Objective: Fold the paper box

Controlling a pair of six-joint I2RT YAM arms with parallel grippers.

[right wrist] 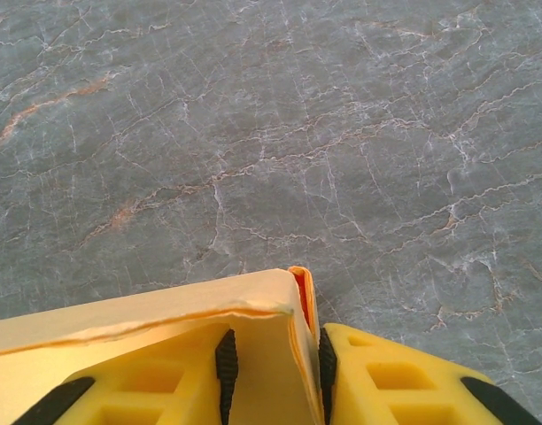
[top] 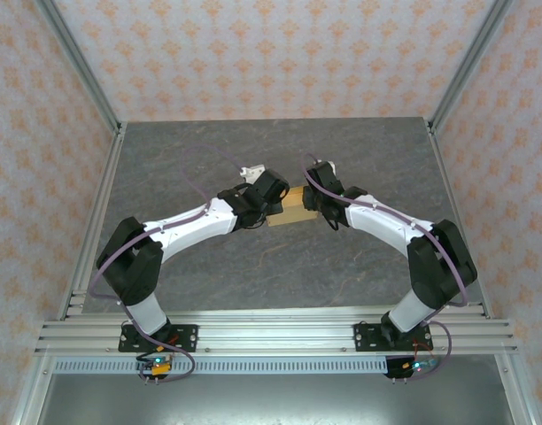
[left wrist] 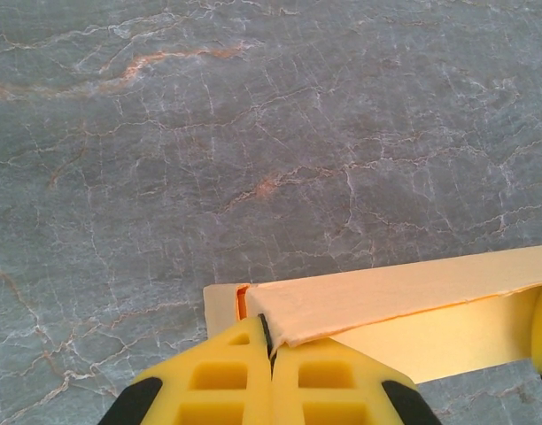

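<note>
Tan paper box [top: 293, 209], one end tight in left gripper [left wrist: 269, 343], the other loose in right gripper [right wrist: 274, 347].

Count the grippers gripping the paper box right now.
1. The left gripper pinches the paper box at its left end; the right gripper is part open around a wall at its right end.

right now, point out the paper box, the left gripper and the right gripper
paper box [top: 293, 211], top view, tan face between the arms
left gripper [left wrist: 269, 341], left wrist view, where its fingers meet
right gripper [right wrist: 277, 341], right wrist view, between its fingertips
</note>
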